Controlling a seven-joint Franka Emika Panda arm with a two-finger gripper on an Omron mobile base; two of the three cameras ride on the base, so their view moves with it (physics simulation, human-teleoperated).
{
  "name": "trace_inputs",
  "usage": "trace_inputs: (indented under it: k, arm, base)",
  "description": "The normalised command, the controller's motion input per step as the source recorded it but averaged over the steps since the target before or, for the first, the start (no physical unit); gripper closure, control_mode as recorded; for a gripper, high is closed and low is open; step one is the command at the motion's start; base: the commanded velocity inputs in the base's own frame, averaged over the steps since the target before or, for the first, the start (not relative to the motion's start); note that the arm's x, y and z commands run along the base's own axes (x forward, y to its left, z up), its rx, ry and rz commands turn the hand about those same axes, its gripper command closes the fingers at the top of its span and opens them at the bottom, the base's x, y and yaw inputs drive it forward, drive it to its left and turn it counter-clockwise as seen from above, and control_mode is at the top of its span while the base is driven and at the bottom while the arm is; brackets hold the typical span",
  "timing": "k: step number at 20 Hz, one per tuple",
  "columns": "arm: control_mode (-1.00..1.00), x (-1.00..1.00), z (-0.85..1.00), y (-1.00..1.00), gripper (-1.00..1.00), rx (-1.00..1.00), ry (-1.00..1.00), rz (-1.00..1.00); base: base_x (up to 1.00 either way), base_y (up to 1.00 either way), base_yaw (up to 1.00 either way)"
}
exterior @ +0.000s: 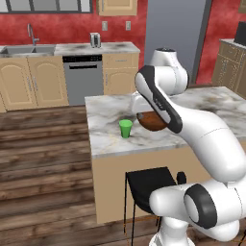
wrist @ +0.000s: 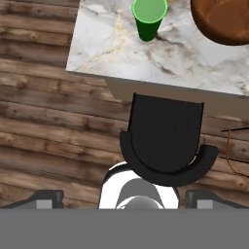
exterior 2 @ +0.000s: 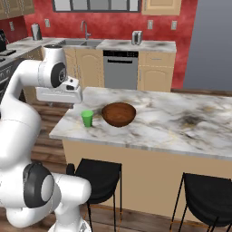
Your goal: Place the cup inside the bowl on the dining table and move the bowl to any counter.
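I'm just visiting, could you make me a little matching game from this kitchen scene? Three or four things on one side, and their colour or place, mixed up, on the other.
Things:
1. cup
2. bowl
3. stool
4. gripper

Descriptions:
A. dark brown, standing empty on the table
B. black, tucked against the table's side
C. bright green, upright beside the bowl
D. open, holding nothing, up over the stool

Pairs: 1-C, 2-A, 3-B, 4-D

The white arm (exterior 2: 27, 113) rises folded, hand pointing down, jaws spread wide.
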Motion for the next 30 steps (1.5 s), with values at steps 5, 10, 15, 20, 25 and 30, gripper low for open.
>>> trace_inputs:
  k: [5,10,15,20,25,30]
  arm:
    - [-1.0,0.0,0.0,0.04,-1.0,-0.01,0.0,0.02]
    - [-1.0,0.04,0.0,0.0,-1.0,-0.01,0.0,0.01]
    - [-1.0,0.15,0.0,0.0,-1.0,-0.02,0.0,0.04]
    - [-1.0,0.32,0.0,0.0,-1.0,-0.01,0.0,0.05]
    - [-1.0,0.34,0.0,0.03,-1.0,0.0,0.0,0.05]
    - [-1.0,0.29,0.0,0.13,-1.0,-0.01,0.0,0.0]
  base:
    - [0.0,0.0,0.0]
    - [0.0,0.0,0.0]
    - [0.0,0.0,0.0]
    - [0.0,0.0,0.0]
    - [0.0,0.0,0.0]
    - [0.0,0.0,0.0]
